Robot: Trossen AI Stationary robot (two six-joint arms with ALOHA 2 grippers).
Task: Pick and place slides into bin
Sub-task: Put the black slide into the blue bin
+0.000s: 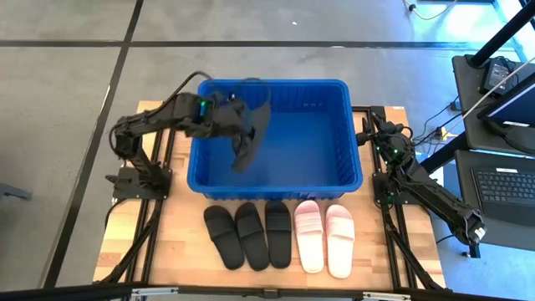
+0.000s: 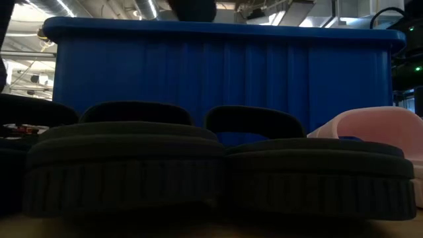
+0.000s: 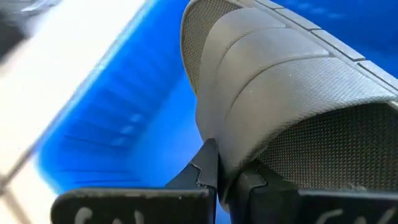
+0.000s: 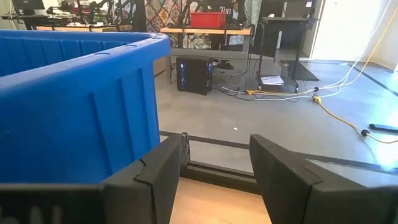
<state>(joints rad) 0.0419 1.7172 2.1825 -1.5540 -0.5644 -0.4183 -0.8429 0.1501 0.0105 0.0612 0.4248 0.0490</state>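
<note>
My left gripper (image 1: 232, 117) is over the left half of the blue bin (image 1: 330, 88), shut on a black slide (image 1: 251, 127) that also fills the left wrist view (image 3: 280, 93). Three black slides (image 1: 251, 236) and two pink slides (image 1: 324, 238) lie sole-down in a row on the wooden table in front of the bin. In the low view two black slides (image 2: 125, 165) and a pink one (image 2: 377, 125) stand before the bin wall (image 2: 225, 66). My right gripper (image 4: 214, 168) is open and empty beside the bin's right wall (image 4: 74, 106). My left gripper pinches the edge of the black slide's wide strap (image 3: 217, 146) between its two fingers (image 3: 205, 168). The fingers come from the table's left side. The slide is lifted clear above the bin's floor, tilted, one end hanging lower.
The bin takes up the middle of the table's far half. Dark arm bases and frame rails (image 1: 138, 180) flank the table on both sides. Desks with a laptop (image 1: 506, 180) stand to the right of the table.
</note>
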